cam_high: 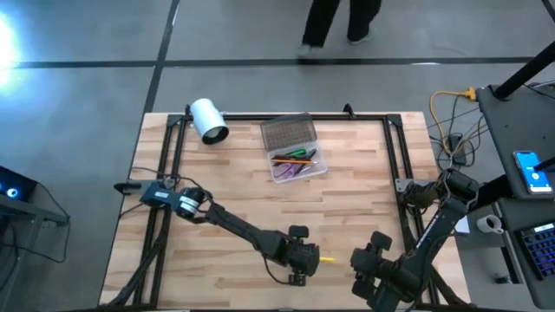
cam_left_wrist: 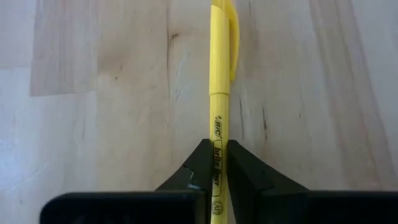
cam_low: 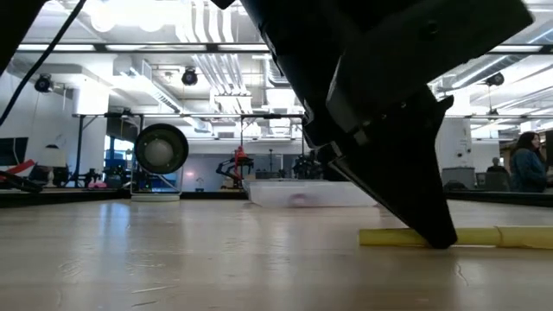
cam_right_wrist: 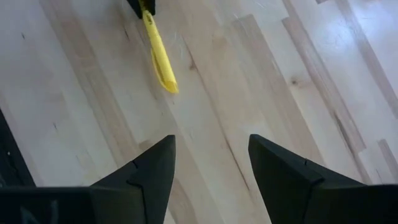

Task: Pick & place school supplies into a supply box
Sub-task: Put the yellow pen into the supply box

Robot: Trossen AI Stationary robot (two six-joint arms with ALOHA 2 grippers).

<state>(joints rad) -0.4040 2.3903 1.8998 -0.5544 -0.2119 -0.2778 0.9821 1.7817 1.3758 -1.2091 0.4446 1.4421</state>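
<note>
A yellow highlighter pen [cam_left_wrist: 219, 74] lies flat on the wooden table near its front edge, seen also in the high view [cam_high: 326, 258], the low view [cam_low: 510, 235] and the right wrist view [cam_right_wrist: 160, 56]. My left gripper [cam_left_wrist: 216, 168] is down at it, shut on the pen. The supply box [cam_high: 293, 147] sits open toward the far middle of the table, with its grey lid folded back and scissors and pens inside. My right gripper [cam_right_wrist: 211, 162] hovers open near the front right of the table, a little right of the pen. My left gripper pinches the yellow pen's barrel around its middle between the two fingers [cam_left_wrist: 199, 165]. The fingers come from above, pointing down, one on each side of the barrel. The pen lies flat on the table [cam_low: 380, 236].
A white roll [cam_high: 209, 120] lies at the far left of the table. A black frame [cam_high: 395, 147] runs along the table's edges. A person's legs [cam_high: 334, 26] stand beyond the far edge. Cables and a phone [cam_high: 536, 171] sit on the right.
</note>
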